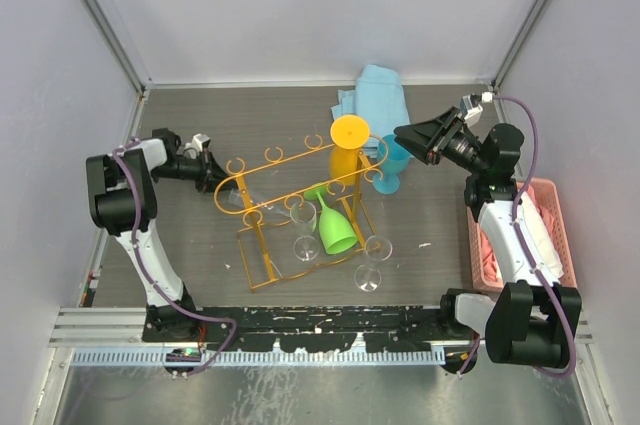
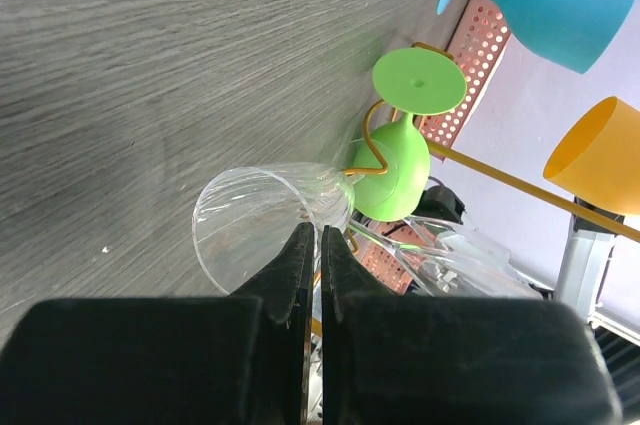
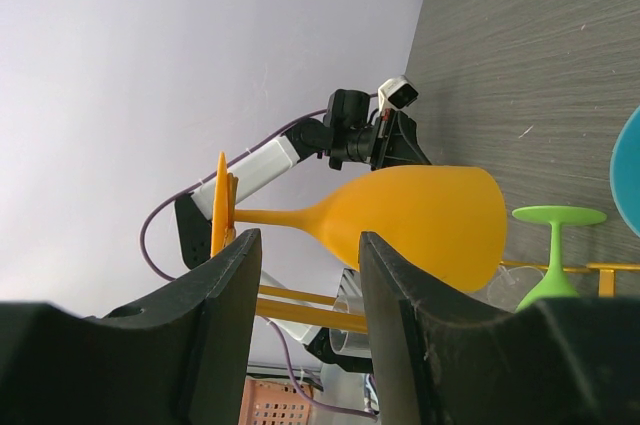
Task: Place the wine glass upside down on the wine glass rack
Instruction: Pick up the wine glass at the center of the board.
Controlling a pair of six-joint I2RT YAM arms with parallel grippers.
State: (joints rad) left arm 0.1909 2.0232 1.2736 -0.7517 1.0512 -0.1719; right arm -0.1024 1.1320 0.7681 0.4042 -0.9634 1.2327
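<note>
Left pincer (image 2: 315, 231): fingers pressed together at the lower wall of the clear glass (image 2: 250, 220). Judged a nip on the glass, though the contact itself is hidden. The glass is off the surface (image 1: 250, 115), just beside the left end of the rack (image 2: 500, 177). Its long axis runs across the fingers, mouth away from the rack and taper toward it, so crosswise to the green glass (image 2: 385, 180), which hangs foot-up from a loop. Next move likely needs the bowl tipped down and the stem fed into a free loop. The left arm is the nearer one. Right pincer (image 3: 310, 245): fingers apart, empty, across the rack from the task's glass, facing the hung orange glass (image 3: 420, 225). The basket (image 1: 562, 225) holds pale items I can't identify.
</note>
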